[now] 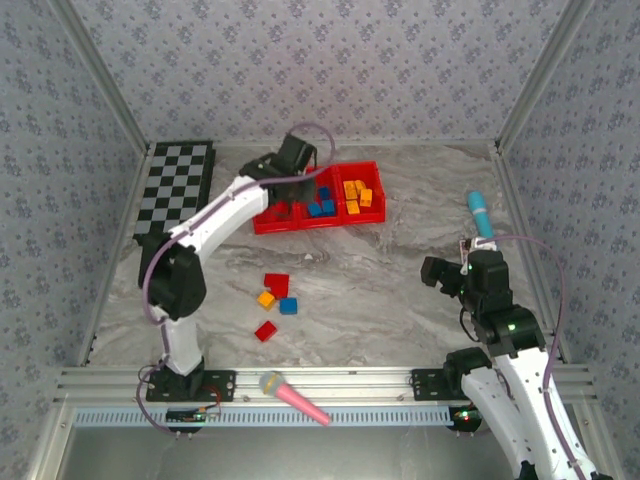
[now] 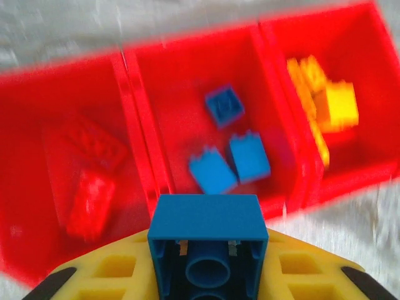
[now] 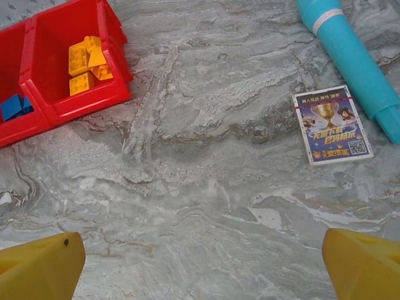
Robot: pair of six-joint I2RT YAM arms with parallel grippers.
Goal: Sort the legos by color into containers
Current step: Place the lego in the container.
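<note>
My left gripper [image 1: 298, 160] hangs over the red tray [image 1: 340, 223], shut on a blue lego [image 2: 208, 244] held between its yellow fingers [image 2: 94, 275], hollow underside toward the camera. Below it, the tray's left container holds red legos [image 2: 87, 169], the middle one blue legos [image 2: 228, 156], and the right one orange legos [image 2: 325, 106]. On the table lie two red legos [image 1: 276, 284] [image 1: 265, 331], an orange one [image 1: 266, 299] and a blue one [image 1: 288, 306]. My right gripper [image 3: 203, 269] stands open over bare table at the right, nothing between its fingers.
A checkered board [image 1: 178, 185] lies at the back left. A teal microphone [image 1: 480, 213] and a small printed card [image 3: 331, 125] lie ahead of the right arm. A pink microphone [image 1: 295, 397] rests on the near rail. Walls close the table in.
</note>
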